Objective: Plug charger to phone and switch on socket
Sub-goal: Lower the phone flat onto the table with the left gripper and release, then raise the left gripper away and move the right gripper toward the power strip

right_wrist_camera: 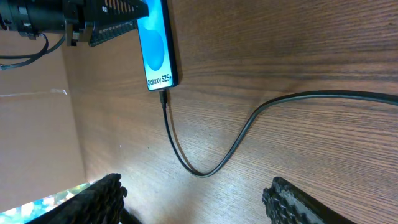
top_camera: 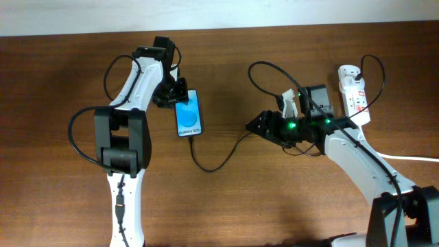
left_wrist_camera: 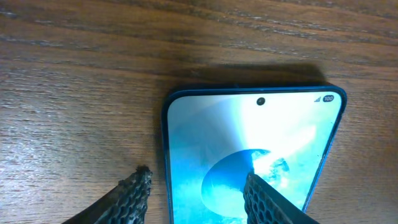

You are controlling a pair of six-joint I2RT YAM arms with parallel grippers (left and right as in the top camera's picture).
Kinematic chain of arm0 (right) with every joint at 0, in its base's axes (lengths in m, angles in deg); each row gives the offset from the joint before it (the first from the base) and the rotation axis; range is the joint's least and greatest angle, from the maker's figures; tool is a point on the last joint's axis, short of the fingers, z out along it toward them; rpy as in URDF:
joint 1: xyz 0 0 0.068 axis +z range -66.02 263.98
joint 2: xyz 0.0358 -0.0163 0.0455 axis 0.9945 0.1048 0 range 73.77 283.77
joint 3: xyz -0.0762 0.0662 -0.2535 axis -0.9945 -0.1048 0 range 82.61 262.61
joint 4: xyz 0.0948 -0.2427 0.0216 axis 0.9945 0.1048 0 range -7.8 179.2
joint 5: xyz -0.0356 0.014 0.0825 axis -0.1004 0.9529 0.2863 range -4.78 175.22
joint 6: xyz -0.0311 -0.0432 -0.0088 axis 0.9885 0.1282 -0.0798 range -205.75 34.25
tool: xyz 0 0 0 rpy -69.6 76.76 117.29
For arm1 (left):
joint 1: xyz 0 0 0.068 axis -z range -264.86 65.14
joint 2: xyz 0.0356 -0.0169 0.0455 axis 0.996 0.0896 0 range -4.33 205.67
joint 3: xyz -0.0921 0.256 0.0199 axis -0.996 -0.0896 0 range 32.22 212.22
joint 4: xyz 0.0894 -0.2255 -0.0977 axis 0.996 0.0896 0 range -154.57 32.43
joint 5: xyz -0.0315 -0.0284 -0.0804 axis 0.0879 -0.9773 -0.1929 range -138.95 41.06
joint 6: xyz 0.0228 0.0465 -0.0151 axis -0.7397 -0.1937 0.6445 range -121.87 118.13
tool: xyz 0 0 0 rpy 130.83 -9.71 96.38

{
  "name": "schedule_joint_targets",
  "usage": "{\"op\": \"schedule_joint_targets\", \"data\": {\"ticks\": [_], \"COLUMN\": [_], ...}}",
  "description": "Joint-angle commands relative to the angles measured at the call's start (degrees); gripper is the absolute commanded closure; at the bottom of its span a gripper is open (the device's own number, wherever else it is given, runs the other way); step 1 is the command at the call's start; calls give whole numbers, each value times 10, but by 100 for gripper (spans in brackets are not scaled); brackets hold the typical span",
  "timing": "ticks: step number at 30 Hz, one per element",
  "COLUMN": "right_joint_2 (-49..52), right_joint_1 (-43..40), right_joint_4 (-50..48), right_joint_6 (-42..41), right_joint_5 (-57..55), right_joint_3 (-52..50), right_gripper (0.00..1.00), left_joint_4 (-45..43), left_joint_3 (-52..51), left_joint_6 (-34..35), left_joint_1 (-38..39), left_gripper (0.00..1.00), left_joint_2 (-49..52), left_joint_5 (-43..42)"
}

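The phone [top_camera: 188, 114] lies flat on the wooden table with its blue screen lit; it also shows in the left wrist view [left_wrist_camera: 249, 143] and the right wrist view [right_wrist_camera: 155, 50]. The charger cable [top_camera: 209, 167] has its tip seated in the phone's lower end [right_wrist_camera: 163, 96] and loops right across the table [right_wrist_camera: 236, 143]. My left gripper [top_camera: 175, 94] is open at the phone's top end, one finger beside the left edge and one over the screen [left_wrist_camera: 198, 186]. My right gripper [top_camera: 257, 125] is open and empty above the cable loop [right_wrist_camera: 196, 199]. The white socket [top_camera: 353, 89] lies at the far right.
A dark block [top_camera: 317, 99] and a white part [top_camera: 288, 103] at my right wrist belong to the arm itself. The socket's thick white cord [top_camera: 411, 158] runs off the right edge. Black cable arcs over the table near the socket [top_camera: 374, 68].
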Motion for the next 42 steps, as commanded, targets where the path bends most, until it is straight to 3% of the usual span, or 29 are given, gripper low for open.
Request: {"op": "schedule_joint_targets", "data": {"ticks": [1, 7, 15, 24, 31, 36, 42], "right_joint_2": [2, -7, -64, -112, -128, -131, -129], "right_joint_1": [-2, -2, -3, -3, -4, -79, -254], "right_joint_4": [-1, 1, 49, 206, 353, 435, 463], "right_joint_6": [8, 37, 84, 114, 144, 144, 172], "right_joint_5": [-5, 0, -6, -108, -229, -258, -212], "right_joint_3": [6, 7, 47, 156, 300, 407, 427], "right_gripper": [23, 31, 30, 29, 21, 18, 13], "left_joint_4": [5, 57, 85, 101, 128, 150, 152], "left_joint_3": [-16, 50, 121, 121, 121, 121, 121], "left_joint_6": [8, 5, 1, -19, -18, -25, -32], "left_joint_1": [-10, -14, -13, -13, -13, -13, -13], "left_gripper": [47, 48, 48, 47, 47, 48, 47], "left_joint_2": [28, 4, -121, -268, -322, -330, -330], "left_joint_5": [87, 87, 86, 70, 59, 59, 59]}}
